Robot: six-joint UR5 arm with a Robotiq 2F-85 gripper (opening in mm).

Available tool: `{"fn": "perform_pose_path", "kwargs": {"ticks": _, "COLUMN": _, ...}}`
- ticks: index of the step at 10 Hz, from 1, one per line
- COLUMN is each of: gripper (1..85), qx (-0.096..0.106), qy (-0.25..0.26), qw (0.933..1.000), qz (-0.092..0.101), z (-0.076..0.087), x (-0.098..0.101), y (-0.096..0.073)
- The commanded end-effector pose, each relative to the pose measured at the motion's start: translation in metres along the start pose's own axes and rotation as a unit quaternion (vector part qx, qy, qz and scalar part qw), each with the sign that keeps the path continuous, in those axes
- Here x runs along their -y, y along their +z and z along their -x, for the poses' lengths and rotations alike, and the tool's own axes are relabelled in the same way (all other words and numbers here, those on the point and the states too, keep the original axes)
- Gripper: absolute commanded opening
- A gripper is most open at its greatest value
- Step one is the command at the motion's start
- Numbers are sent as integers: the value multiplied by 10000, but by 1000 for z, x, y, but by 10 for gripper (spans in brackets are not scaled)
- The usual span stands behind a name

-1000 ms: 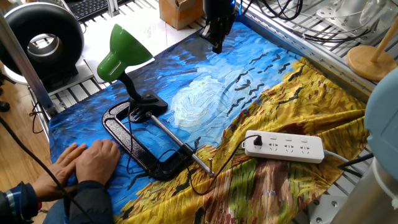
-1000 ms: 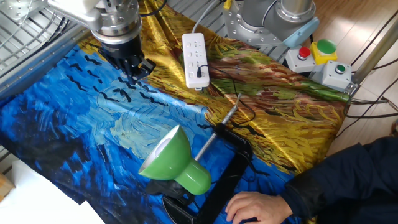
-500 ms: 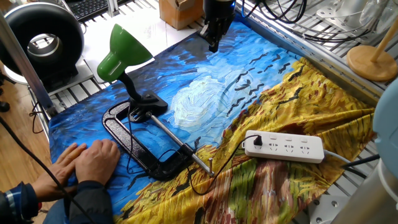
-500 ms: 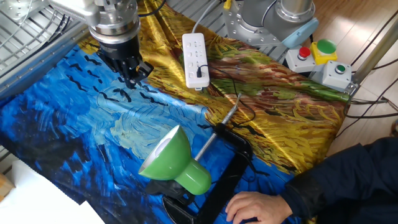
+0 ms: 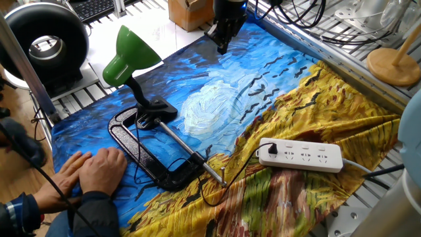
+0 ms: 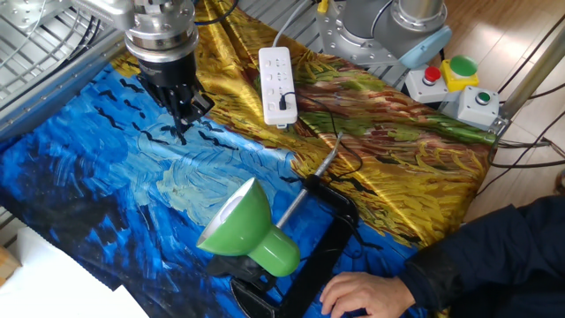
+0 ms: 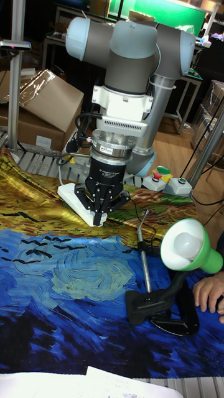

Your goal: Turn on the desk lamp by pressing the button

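The desk lamp stands at the left of the painted cloth, with its green cone shade [image 5: 131,52] on a black bendy neck and its small black base [image 5: 156,110] on the cloth. The shade [image 6: 252,231] also shows in the other fixed view, and in the tall view the shade [image 7: 186,244] faces the camera, unlit. I cannot make out the button. My gripper [image 5: 222,46] hangs over the far blue part of the cloth, well away from the lamp. Its fingertips meet in a point with nothing between them in the tall view [image 7: 99,217], and the other fixed view shows the gripper [image 6: 183,124] too.
A black C-clamp [image 5: 151,158] lies against the lamp base, with a person's hand [image 5: 92,170] beside it. A white power strip [image 5: 300,155] lies on the yellow cloth. A big black ring device [image 5: 46,43] stands far left. Button boxes [image 6: 441,75] sit by the arm's base.
My gripper has drifted a little across the blue cloth, away from the power strip, still shut. The lamp, clamp and hand have not moved.
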State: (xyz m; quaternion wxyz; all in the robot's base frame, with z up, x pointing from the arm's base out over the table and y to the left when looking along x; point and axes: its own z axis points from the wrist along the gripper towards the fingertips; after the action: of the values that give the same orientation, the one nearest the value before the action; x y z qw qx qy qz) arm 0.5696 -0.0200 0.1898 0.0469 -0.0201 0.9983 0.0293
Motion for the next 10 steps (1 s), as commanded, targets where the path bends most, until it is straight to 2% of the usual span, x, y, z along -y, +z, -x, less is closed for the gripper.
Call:
{"fn": "perform_pose_path", "kwargs": {"ticks": 1, "gripper": 10, "qx": -24, "qy": 383, "qw": 9987, "qz": 329, "z": -1, "x": -16, "y": -2}}
{"fn": "perform_pose_path", "kwargs": {"ticks": 2, "gripper": 10, "qx": -30, "qy": 199, "qw": 9995, "qz": 238, "z": -2, "x": -12, "y": -2}}
{"fn": "perform_pose_path", "kwargs": {"ticks": 3, "gripper": 10, "qx": 24, "qy": 145, "qw": 9996, "qz": 229, "z": 1, "x": -11, "y": -2}}
{"fn": "perform_pose_path", "kwargs": {"ticks": 4, "gripper": 10, "qx": 198, "qy": 147, "qw": 9996, "qz": 147, "z": 10, "x": -7, "y": -2}}
{"fn": "perform_pose_path", "kwargs": {"ticks": 5, "gripper": 10, "qx": 178, "qy": 45, "qw": 9996, "qz": 199, "z": 9, "x": -10, "y": -2}}
{"fn": "perform_pose_path", "kwargs": {"ticks": 6, "gripper": 10, "qx": 52, "qy": -88, "qw": 9999, "qz": 112, "z": 2, "x": -5, "y": -1}}
{"fn": "perform_pose_path", "kwargs": {"ticks": 7, "gripper": 10, "qx": -4, "qy": -267, "qw": 9995, "qz": -153, "z": 0, "x": 9, "y": -1}}
{"fn": "perform_pose_path", "kwargs": {"ticks": 8, "gripper": 10, "qx": -88, "qy": -392, "qw": 9990, "qz": -200, "z": -4, "x": 11, "y": -2}}
{"fn": "perform_pose_path", "kwargs": {"ticks": 9, "gripper": 10, "qx": -284, "qy": -339, "qw": 9989, "qz": -170, "z": -15, "x": 10, "y": -2}}
{"fn": "perform_pose_path", "kwargs": {"ticks": 10, "gripper": 10, "qx": -388, "qy": -191, "qw": 9989, "qz": -168, "z": -20, "x": 10, "y": -2}}
